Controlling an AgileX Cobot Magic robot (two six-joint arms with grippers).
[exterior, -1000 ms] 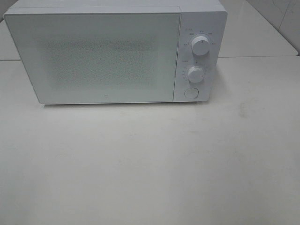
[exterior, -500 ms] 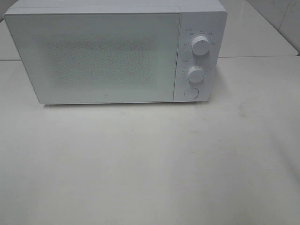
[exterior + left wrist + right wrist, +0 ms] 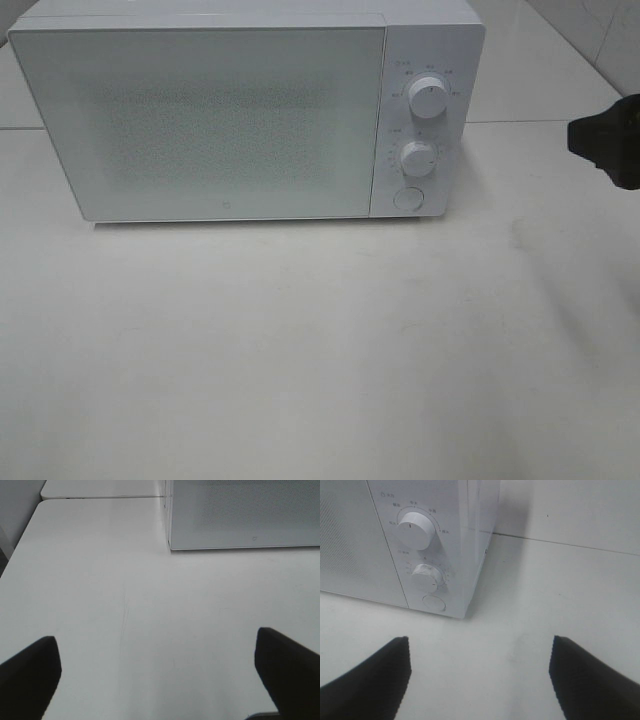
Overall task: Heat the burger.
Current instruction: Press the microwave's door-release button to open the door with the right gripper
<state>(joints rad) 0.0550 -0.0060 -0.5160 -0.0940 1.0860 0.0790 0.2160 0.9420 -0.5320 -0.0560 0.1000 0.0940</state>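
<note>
White microwave (image 3: 230, 120): door shut, upper half of high view, on pale table (image 3: 300, 350) | left gripper (image 3: 155, 636): jaws wide apart, holding nothing | right gripper (image 3: 480, 640): right edge of high view, jaws apart, empty | burger: cannot tell where

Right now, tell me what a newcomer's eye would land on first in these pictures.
A big white microwave fills the back of the white table, door shut, with an upper knob, a lower knob and a round button down its right-hand panel. At the right edge of the high view the dark right gripper pokes in, jaws open and empty.
</note>
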